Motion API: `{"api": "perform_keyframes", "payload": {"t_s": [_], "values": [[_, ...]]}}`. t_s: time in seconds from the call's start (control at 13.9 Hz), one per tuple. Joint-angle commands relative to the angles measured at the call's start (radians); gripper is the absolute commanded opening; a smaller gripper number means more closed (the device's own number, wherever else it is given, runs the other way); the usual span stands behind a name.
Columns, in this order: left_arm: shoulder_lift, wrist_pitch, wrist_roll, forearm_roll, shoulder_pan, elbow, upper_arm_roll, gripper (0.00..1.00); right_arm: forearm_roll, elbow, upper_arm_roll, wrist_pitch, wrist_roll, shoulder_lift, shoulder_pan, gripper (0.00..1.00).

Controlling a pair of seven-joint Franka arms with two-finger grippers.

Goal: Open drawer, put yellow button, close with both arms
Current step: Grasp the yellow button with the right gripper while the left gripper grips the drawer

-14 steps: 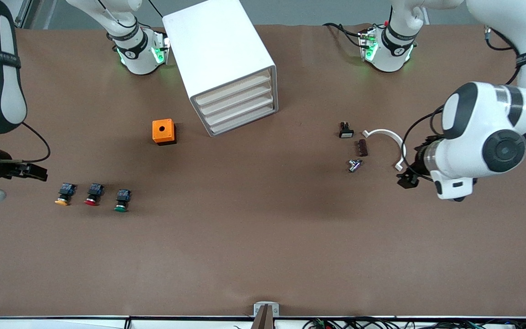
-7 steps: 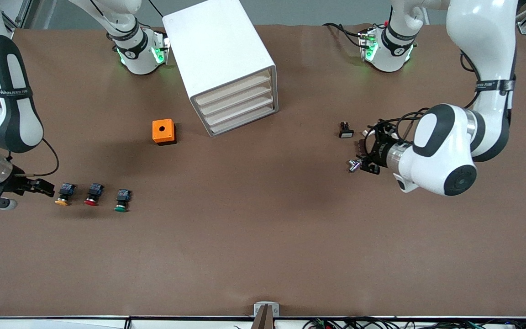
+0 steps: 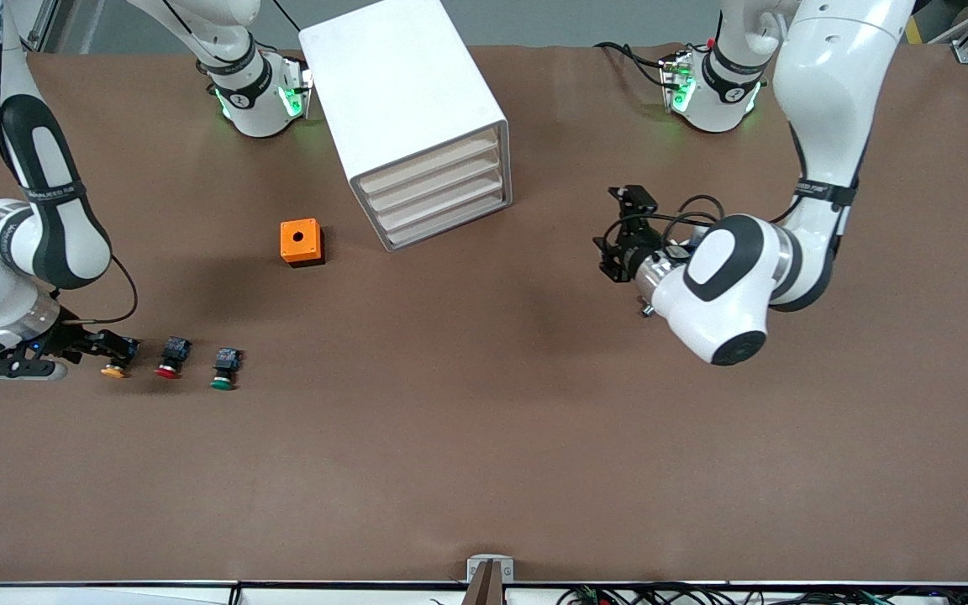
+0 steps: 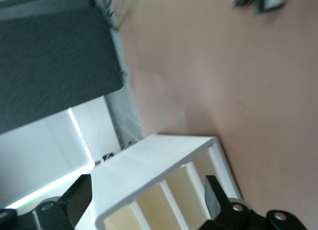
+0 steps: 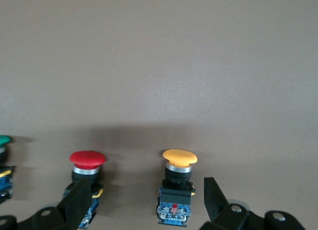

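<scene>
The white cabinet [image 3: 404,92] stands toward the robots' bases with all its beige drawers shut. The drawer [image 3: 429,165] is the top one. The yellow button [image 3: 114,370] lies on the table at the right arm's end, beside a red button [image 3: 169,370] and a green button [image 3: 222,382]. My right gripper [image 3: 117,346] is open, low over the yellow button. In the right wrist view the yellow button [image 5: 179,185] lies between the open fingers of the gripper [image 5: 146,202], untouched. My left gripper [image 3: 621,231] is open and empty above the table, facing the cabinet [image 4: 159,163].
An orange box [image 3: 302,242] with a round hole stands beside the cabinet's front, toward the right arm's end. A small silver part [image 3: 645,309] peeks out under the left arm's wrist. The red button [image 5: 87,173] lies close by one right finger.
The right gripper came down toward the yellow button. The left arm swung from its end of the table toward the cabinet and now covers the small parts there.
</scene>
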Motion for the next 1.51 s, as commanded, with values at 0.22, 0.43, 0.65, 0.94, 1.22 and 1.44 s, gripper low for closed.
{"api": "perform_keyframes", "payload": {"t_s": [0.22, 0.43, 0.65, 0.94, 1.22, 1.44], "values": [[0.076, -0.025, -0.166, -0.145, -0.040, 0.025, -0.070, 1.00, 0.031, -0.070, 0.016, 0.034, -0.034, -0.001, -0.048, 1.00], [0.125, -0.025, -0.281, -0.223, -0.077, 0.027, -0.070, 1.00, 0.031, -0.062, 0.016, 0.043, -0.034, 0.025, -0.054, 1.00], [0.143, -0.025, -0.301, -0.310, -0.088, 0.028, -0.070, 0.86, 0.031, -0.056, 0.016, 0.073, -0.034, 0.050, -0.065, 1.00], [0.169, -0.020, -0.321, -0.333, -0.087, 0.028, -0.069, 0.46, 0.031, -0.041, 0.018, 0.121, -0.059, 0.085, -0.078, 1.00], [0.185, 0.010, -0.323, -0.416, -0.091, 0.042, -0.061, 0.47, 0.034, -0.042, 0.018, 0.138, -0.051, 0.094, -0.078, 1.00], [0.201, 0.061, -0.327, -0.425, -0.097, 0.048, -0.061, 0.48, 0.051, -0.044, 0.018, 0.140, -0.047, 0.096, -0.072, 1.00]]}}
